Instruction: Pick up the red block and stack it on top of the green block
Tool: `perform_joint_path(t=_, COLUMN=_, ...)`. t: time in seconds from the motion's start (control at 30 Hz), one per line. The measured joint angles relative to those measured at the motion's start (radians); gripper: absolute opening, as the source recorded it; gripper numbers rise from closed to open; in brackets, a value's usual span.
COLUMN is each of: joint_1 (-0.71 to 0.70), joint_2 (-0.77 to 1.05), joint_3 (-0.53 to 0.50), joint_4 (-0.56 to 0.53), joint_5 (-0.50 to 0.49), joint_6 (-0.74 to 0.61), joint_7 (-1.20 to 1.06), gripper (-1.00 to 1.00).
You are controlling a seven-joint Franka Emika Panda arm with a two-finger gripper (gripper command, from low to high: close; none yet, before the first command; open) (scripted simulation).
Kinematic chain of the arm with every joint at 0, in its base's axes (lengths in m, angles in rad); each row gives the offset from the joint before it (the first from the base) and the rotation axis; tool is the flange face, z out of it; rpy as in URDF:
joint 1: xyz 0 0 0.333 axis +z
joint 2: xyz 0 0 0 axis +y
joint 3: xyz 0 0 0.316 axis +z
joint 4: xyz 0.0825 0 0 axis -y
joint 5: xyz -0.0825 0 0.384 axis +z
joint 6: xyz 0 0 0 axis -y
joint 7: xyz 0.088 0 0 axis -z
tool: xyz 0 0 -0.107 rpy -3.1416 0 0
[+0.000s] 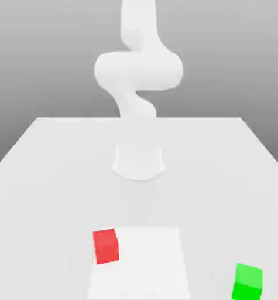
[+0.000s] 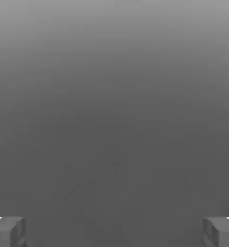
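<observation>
Pale table, red block (exterior view), hand released in hand view.

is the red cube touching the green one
Apart: the exterior view shows the red cube and the green cube with a wide stretch of surface between them.

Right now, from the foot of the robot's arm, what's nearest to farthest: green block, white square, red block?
1. Red block and white square: too close to call; the block is at the square's corner, exterior view's left.
2. Green block: farthest, exterior view's right.
</observation>
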Motion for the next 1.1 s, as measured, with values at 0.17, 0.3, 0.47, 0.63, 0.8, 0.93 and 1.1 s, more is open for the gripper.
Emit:
perform_joint_path(t=0.17, joint_1=0.006, joint_2=0.191, joint_3=-0.047, joint_4=-0.101, joint_5=-0.021, joint_6=0.109, joint_7=-0.09, gripper=0.0)
perform_joint_path(t=0.3, joint_1=0.007, joint_2=0.336, joint_3=-0.085, joint_4=-0.179, joint_5=-0.027, joint_6=0.192, joint_7=-0.166, gripper=0.0)
perform_joint_path(t=0.47, joint_1=0.008, joint_2=0.517, joint_3=-0.13, joint_4=-0.276, joint_5=-0.019, joint_6=0.296, joint_7=-0.272, gripper=0.0)
perform_joint_path(t=0.63, joint_1=-0.005, joint_2=0.7, joint_3=-0.158, joint_4=-0.372, joint_5=0.016, joint_6=0.4, joint_7=-0.397, gripper=0.0)
perform_joint_path(t=0.8, joint_1=-0.04, joint_2=0.883, joint_3=-0.111, joint_4=-0.375, joint_5=0.101, joint_6=0.541, joint_7=-0.484, gripper=0.0)
perform_joint_path(t=0.93, joint_1=-0.076, joint_2=0.976, joint_3=-0.065, joint_4=-0.362, joint_5=0.142, joint_6=0.619, joint_7=-0.515, gripper=-1.0)
perform_joint_path(t=1.1, joint_1=-0.08, joint_2=0.985, joint_3=-0.06, joint_4=-0.361, joint_5=0.144, joint_6=0.626, joint_7=-0.516, gripper=-1.0)
